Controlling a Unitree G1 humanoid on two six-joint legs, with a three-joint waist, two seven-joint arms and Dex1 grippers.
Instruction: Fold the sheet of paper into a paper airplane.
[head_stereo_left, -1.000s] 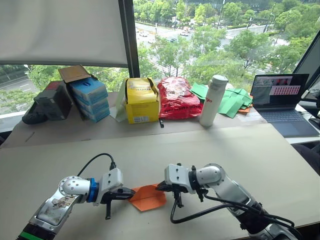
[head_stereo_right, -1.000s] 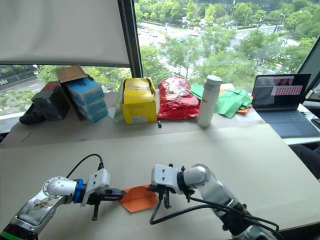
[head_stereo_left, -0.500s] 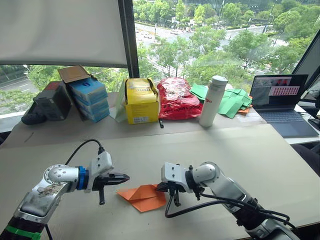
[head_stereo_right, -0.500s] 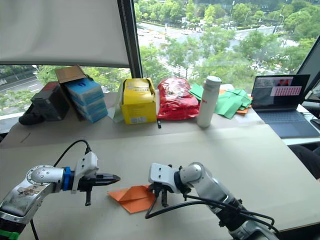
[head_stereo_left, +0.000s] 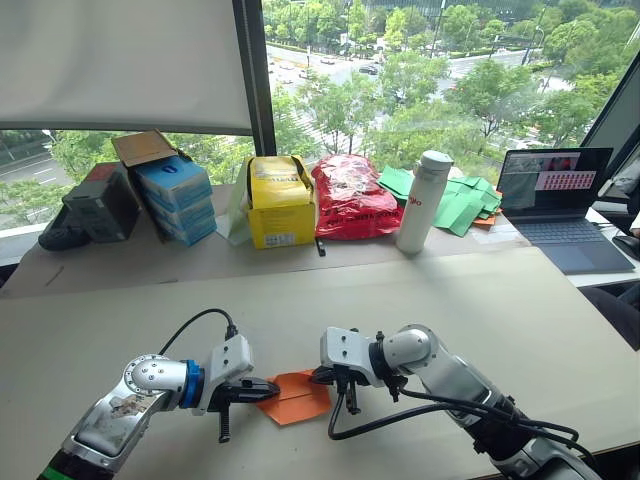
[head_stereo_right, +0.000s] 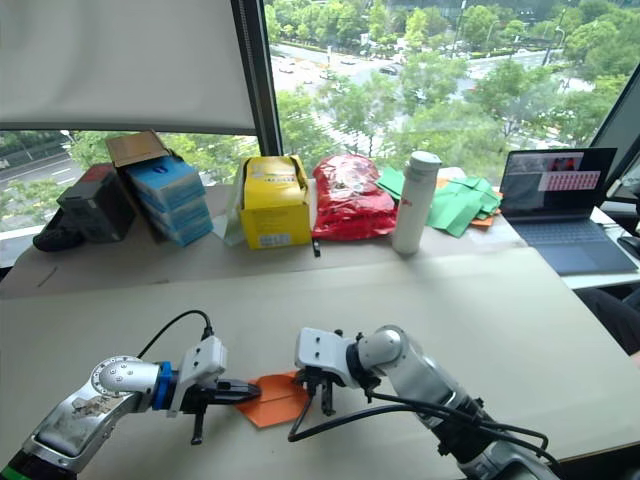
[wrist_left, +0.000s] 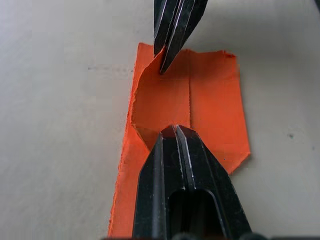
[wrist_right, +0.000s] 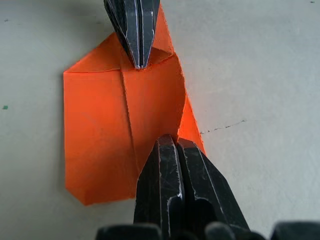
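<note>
The thin, creased orange sheet of paper (head_stereo_left: 295, 396) is lying flat on the beige table (head_stereo_left: 480, 300). The left gripper (head_stereo_left: 268, 386) and right gripper (head_stereo_left: 318, 377), both clenched, are pressing its opposite edges. Likely light, floppy, tear-prone; grip at folded edges.

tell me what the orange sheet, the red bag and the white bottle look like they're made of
Orange sheet: thin matte paper, judging by its sharp creases and ragged torn edge.
Red bag: likely glossy plastic film; it is crinkled with shiny highlights.
White bottle: smooth and matte-looking, plastic or coated metal; the look does not settle which.
</note>
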